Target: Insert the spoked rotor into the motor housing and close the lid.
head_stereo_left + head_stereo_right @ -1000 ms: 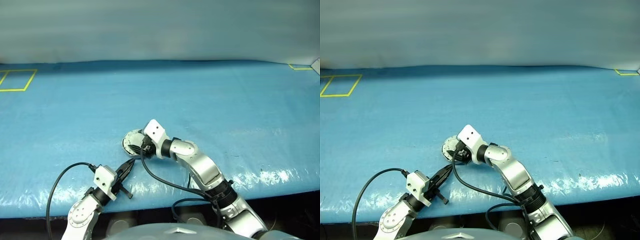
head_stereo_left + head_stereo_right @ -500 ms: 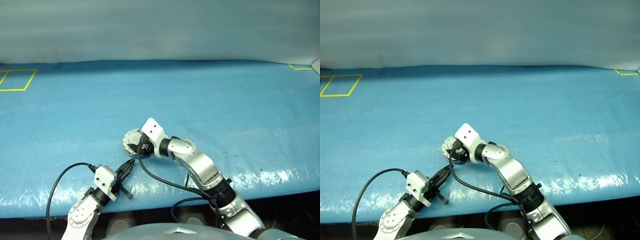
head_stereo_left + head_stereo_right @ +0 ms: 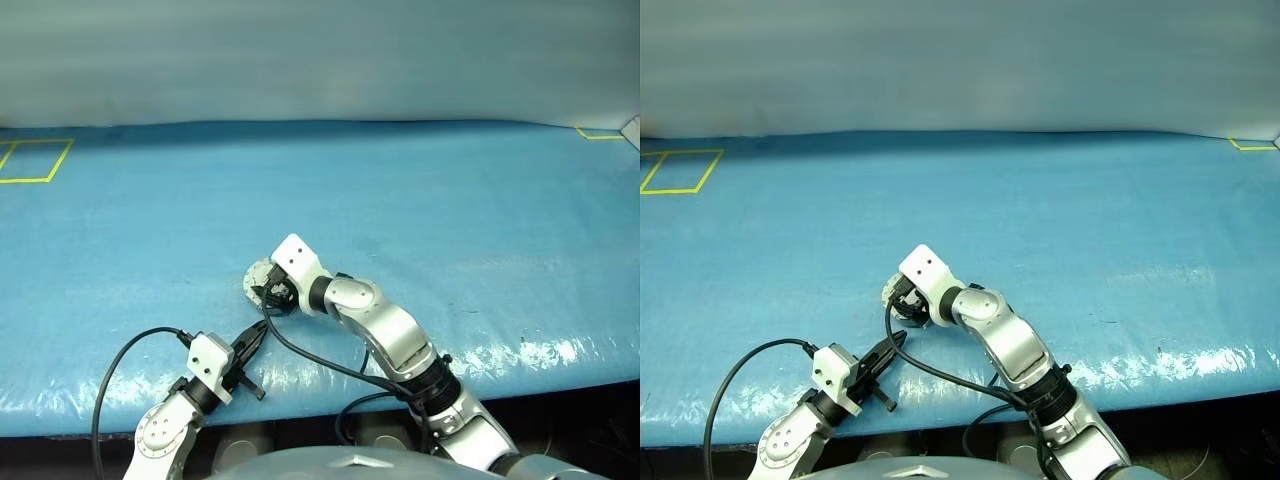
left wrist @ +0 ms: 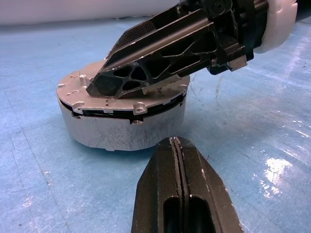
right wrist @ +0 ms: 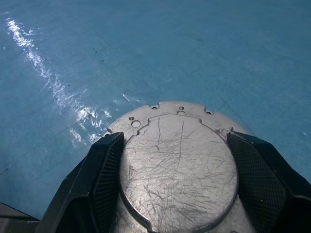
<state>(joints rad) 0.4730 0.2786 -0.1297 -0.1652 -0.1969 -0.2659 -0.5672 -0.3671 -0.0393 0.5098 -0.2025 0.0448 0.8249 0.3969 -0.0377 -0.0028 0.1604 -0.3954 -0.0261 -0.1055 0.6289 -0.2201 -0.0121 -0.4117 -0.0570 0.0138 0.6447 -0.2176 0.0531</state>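
The left gripper is closed and empty, just in front of the housing, pointing at its side wall. The lid lies down on the housing, on the blue worktop. The right gripper is closed on the lid, its fingers gripping the raised middle from both sides; this arm is nearer to press.

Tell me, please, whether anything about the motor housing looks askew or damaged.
The lid is heavily scratched and lies on the motor housing with a thin dark seam showing around the edge; otherwise nothing stands out.
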